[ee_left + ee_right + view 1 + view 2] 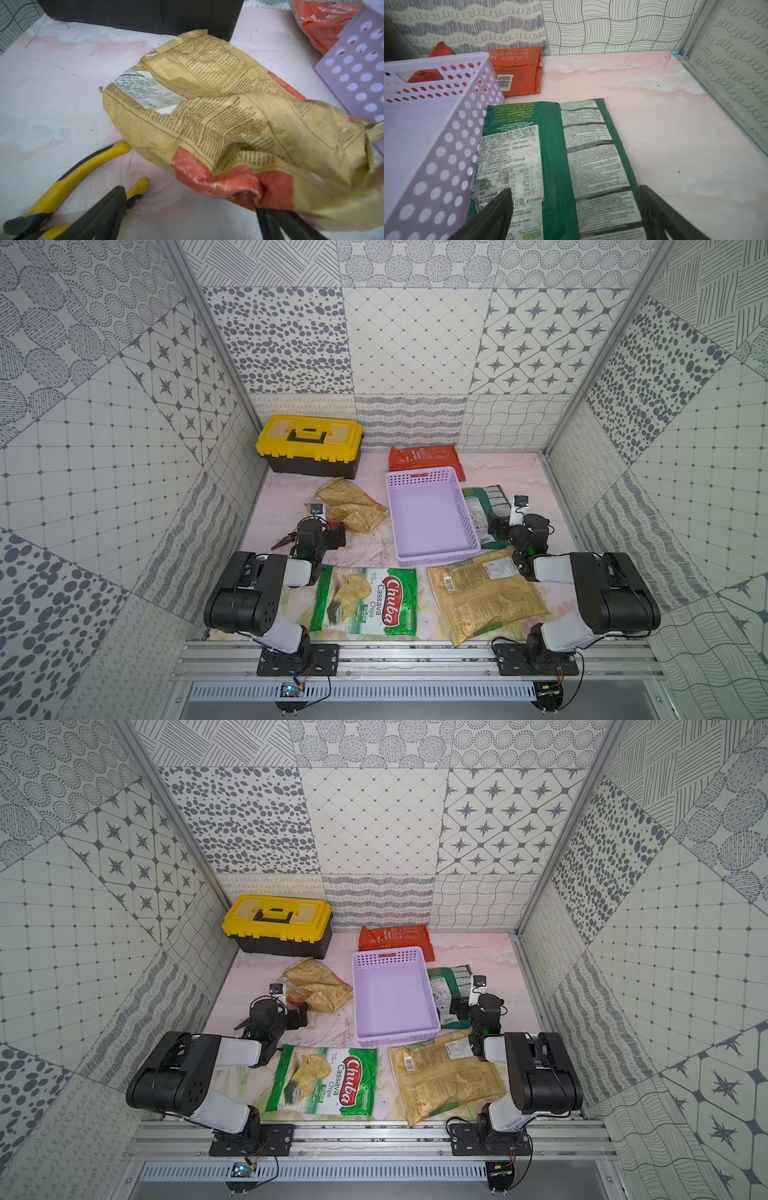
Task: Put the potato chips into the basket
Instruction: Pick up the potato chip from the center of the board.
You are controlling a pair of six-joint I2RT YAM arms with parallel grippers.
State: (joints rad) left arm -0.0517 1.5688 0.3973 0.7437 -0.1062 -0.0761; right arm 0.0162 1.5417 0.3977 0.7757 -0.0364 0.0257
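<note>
The basket (430,514) stands empty in the middle of the table (519,477), and all five bags lie outside it. The orange bag (424,457) is behind its far wall. The green bag (482,506) is just beside its right wall and the crumpled tan bag (353,506) is near its left wall. The Chuba bag (365,601) and the flat tan bag (486,593) lie in front of it.

My left gripper (189,199) is spread wide at the red end of the crumpled tan bag and grasps nothing. My right gripper (574,191) is spread wide low over the green bag and also grasps nothing. Pliers (83,166) lie beside my left gripper. The toolbox (309,443) stands at the far left.
</note>
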